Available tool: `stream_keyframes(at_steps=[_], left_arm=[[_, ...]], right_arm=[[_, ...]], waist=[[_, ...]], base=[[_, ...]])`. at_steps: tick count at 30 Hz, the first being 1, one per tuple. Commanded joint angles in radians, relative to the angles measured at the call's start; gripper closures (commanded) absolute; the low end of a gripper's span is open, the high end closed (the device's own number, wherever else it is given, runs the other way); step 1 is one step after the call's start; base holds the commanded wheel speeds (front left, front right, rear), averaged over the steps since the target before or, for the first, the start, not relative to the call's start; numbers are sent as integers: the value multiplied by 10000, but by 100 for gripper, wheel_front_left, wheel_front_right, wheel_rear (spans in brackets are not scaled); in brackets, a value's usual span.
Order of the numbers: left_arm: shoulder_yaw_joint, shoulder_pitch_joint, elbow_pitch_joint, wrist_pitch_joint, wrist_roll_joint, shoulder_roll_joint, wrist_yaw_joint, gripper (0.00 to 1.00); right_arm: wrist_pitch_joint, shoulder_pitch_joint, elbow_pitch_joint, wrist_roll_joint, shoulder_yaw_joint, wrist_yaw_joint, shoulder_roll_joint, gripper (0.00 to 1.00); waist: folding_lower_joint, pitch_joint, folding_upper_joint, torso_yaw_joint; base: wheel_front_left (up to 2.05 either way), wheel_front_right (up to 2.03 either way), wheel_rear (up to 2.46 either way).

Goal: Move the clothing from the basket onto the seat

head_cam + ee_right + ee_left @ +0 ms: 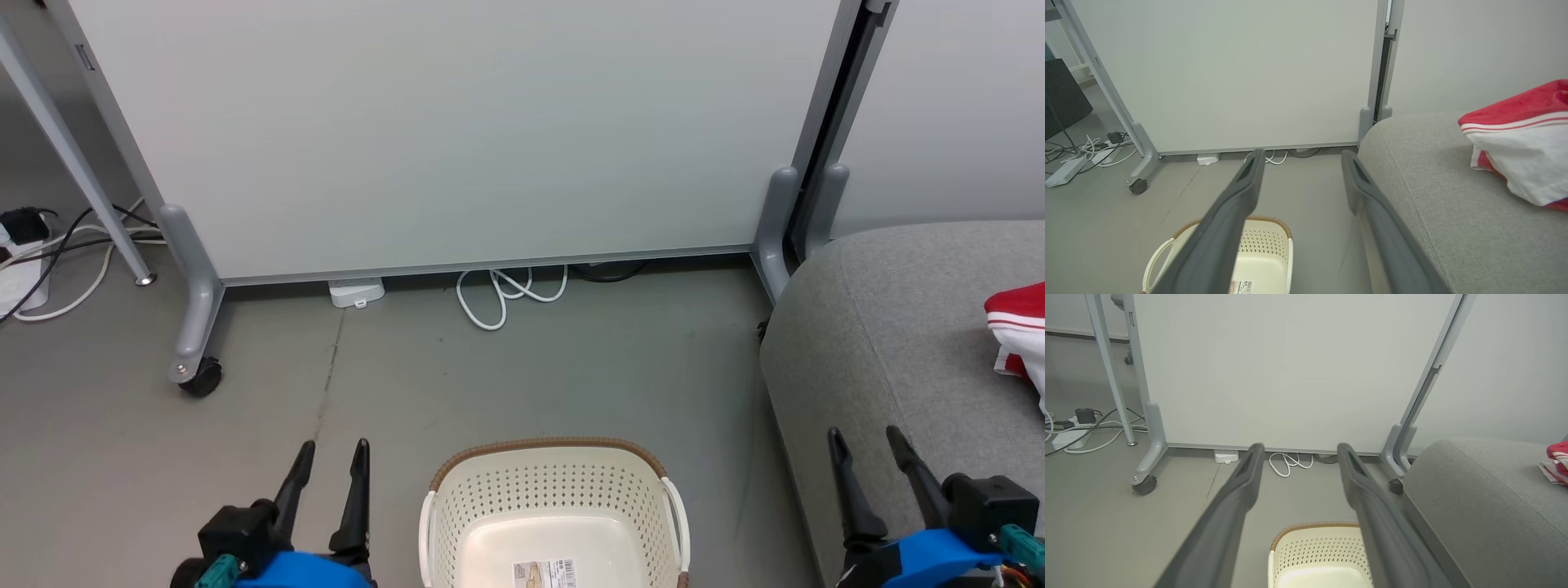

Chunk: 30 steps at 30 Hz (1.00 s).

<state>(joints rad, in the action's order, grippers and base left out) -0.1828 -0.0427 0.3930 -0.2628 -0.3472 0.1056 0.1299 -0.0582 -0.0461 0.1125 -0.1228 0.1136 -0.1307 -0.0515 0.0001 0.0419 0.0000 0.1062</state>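
Basket sits bottom centre of the head view. What I see of its floor is bare but for a label, so I read the transfer as done. I find the clothing bunched at the right edge, lying on the seat. The left gripper at lower left and the right gripper at lower right flank the basket, fingers spread wide and holding nothing. I judge them still moving and starting to close.

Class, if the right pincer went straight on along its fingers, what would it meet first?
Probably the partition panel near its lower edge; the way there looks free, though the seat lies close alongside.
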Motion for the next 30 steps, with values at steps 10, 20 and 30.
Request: stream_keyframes(at_steps=[10, 20, 30], left_arm=[[1, 726, 760, 74, -67, -150, 0, 100], [376, 577, 516, 536, -1670, -200, 1, 100], [735, 381, 228, 982, -3202, -243, 2, 100]], right_arm=[[57, -216, 923, -16, -13, 0, 107, 100], [285, 22, 1042, -1899, 4, 0, 103, 100], [476, 245, 1063, -3712, -4, 0, 86, 100]], waist=[[0, -7, 0, -12], [0, -40, 0, -91], [0, -75, 0, -174]], base=[[0, 0, 0], [0, 0, 0], [0, 0, 0]])
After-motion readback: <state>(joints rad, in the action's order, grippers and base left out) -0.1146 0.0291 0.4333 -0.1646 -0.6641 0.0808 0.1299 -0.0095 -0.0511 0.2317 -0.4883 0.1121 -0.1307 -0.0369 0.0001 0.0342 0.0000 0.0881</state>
